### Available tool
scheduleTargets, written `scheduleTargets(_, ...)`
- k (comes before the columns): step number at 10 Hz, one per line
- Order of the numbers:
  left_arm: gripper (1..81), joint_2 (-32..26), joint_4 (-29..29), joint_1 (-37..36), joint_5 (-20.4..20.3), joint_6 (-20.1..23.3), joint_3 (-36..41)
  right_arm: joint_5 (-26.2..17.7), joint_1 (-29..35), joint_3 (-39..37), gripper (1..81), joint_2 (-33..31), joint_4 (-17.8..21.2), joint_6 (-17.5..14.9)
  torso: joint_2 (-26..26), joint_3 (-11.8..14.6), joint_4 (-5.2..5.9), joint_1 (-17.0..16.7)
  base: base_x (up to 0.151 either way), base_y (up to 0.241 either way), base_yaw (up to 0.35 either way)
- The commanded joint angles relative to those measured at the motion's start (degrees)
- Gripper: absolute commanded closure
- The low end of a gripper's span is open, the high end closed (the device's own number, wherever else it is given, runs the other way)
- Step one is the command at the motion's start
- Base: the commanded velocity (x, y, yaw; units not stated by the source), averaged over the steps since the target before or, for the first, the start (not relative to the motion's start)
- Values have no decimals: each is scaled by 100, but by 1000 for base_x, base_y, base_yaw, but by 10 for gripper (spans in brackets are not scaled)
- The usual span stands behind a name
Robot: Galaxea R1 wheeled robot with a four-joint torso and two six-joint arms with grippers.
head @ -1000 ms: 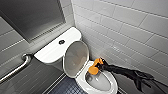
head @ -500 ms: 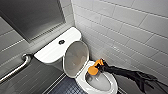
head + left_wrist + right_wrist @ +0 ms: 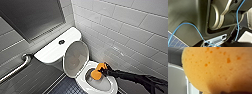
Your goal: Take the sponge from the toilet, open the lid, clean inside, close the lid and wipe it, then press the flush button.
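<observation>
Gripping the sponge tightly, the right hand holds it low inside the toilet bowl (lid raised for access), seemingly to scrub the inner wall.

Gloss and foam on my remote feed.
I see the sponge as pitted, soft orange foam, the toilet as smooth glossy white ceramic, with glazed wall tiles, a brushed-metal grab bar and a matt dark floor.
</observation>
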Motion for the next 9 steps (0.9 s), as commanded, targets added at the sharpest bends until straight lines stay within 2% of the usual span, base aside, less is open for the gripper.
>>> scheduleTargets(1,10,-16,14,215,523,27,76,-9,380,657,811,-645,-55,52,0,0,0,0,0,0,0)
scheduleTargets(5,10,238,23,215,523,53,-249,97,328,1872,811,-1771,-81,44,0,0,0,0,0,0,0)
scheduleTargets(9,10,335,32,215,523,71,-337,105,-94,2338,811,-2264,33,44,0,0,0,0,0,0,0)
